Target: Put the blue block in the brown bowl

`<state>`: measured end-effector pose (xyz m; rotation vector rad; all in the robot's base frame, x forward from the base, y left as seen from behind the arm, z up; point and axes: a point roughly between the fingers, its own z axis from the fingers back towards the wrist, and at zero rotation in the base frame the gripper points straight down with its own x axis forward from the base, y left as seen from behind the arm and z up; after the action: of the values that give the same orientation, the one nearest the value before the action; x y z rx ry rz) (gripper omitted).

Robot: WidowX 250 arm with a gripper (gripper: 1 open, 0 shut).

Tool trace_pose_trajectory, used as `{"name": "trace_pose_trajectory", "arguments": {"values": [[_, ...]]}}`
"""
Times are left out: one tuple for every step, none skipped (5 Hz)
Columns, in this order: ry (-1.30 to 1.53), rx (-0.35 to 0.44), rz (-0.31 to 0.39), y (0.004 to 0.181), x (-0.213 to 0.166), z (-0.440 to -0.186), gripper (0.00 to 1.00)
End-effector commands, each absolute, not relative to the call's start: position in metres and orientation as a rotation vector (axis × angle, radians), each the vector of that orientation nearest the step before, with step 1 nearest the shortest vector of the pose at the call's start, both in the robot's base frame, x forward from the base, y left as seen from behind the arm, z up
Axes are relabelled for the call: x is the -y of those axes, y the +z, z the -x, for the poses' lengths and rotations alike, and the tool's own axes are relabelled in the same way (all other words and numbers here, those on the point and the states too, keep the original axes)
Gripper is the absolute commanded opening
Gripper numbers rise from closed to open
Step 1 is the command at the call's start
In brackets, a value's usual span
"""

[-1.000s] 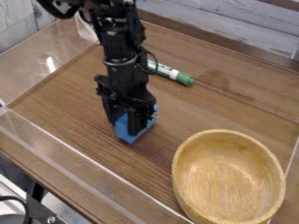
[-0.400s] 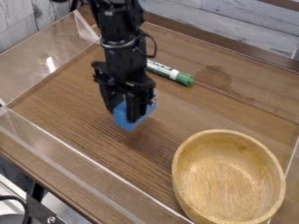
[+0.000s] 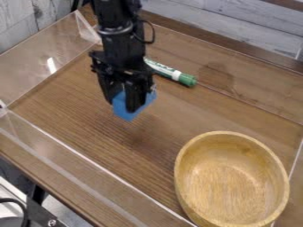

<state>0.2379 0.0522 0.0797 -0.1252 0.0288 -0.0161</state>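
wooden bowl [image 3: 232,180] (round, smooth) | blue block [image 3: 130,105]: gripped, rectangular

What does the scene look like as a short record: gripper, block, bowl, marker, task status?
gripper: closed on the block
blue block: in the grip, held above the tabletop
brown bowl: nothing seen inside, near the right edge
marker: green and white, lying beyond the block
task status: block not yet in the bowl
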Motion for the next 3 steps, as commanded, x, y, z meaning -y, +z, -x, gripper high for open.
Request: {"name": "trace_pose_trajectory", "arguments": {"values": [[-0.010, 0.075, 0.100, 0.106, -0.062, -0.251, 0.00], [-0.015, 0.102, 0.092, 0.109, -0.071, -0.257, 0.00], [-0.012, 0.128, 0.083, 0.109, -0.084, -0.265, 0.00]]}}
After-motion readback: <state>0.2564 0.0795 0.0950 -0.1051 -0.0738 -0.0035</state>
